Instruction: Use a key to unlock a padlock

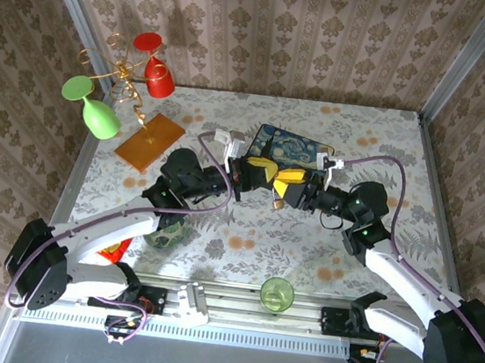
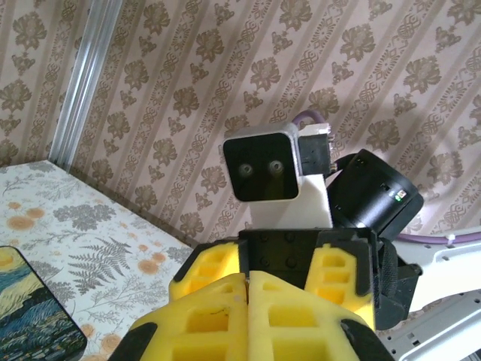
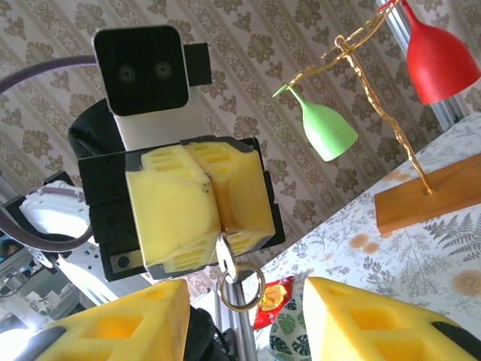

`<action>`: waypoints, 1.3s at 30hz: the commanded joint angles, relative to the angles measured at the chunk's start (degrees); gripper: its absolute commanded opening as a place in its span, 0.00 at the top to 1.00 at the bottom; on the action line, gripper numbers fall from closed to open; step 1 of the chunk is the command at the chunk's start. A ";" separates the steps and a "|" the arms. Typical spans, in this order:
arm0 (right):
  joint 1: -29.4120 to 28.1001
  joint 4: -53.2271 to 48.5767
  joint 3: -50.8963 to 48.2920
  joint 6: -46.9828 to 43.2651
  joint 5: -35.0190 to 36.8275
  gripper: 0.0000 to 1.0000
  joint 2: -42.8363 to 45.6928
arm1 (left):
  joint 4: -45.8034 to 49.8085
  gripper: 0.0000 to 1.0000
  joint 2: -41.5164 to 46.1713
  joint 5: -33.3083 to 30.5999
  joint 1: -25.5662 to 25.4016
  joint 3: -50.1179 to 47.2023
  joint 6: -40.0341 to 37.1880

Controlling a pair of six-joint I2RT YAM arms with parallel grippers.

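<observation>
Pads and frame edges are hiding parts of things.
At the centre of the right wrist view, a silver metal piece point(image 3: 224, 254) is disappearing upward between the pressed-together pads of the left gripper point(image 3: 218, 239), hiding its top. The red glass point(image 3: 440, 60) is running off the upper right edge. The right gripper's fingers point(image 3: 376, 320) are running off the bottom. From above, both grippers are partly covering the painted box point(image 1: 291, 143).
</observation>
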State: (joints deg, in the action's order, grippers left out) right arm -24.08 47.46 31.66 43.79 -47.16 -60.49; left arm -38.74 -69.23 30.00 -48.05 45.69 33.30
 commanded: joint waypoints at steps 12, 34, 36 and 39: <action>-1.24 6.13 1.30 0.22 1.34 0.69 -1.13 | -4.19 1.00 1.38 -1.09 -0.99 -1.26 -1.42; -1.32 -8.00 2.92 -7.66 0.74 1.00 1.25 | -3.20 0.47 4.09 -5.06 -0.72 -3.55 -1.74; -1.32 -15.78 3.81 -11.93 1.61 1.00 3.47 | 0.10 0.45 5.51 -5.32 -0.12 -2.74 -1.97; -1.33 -24.70 4.98 -16.93 2.73 1.00 5.94 | 6.47 0.46 6.72 -4.46 0.42 -0.60 -4.21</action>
State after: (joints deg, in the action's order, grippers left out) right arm -25.06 34.33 33.85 34.48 -46.17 -57.30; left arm -37.78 -64.25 25.65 -48.23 42.48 31.62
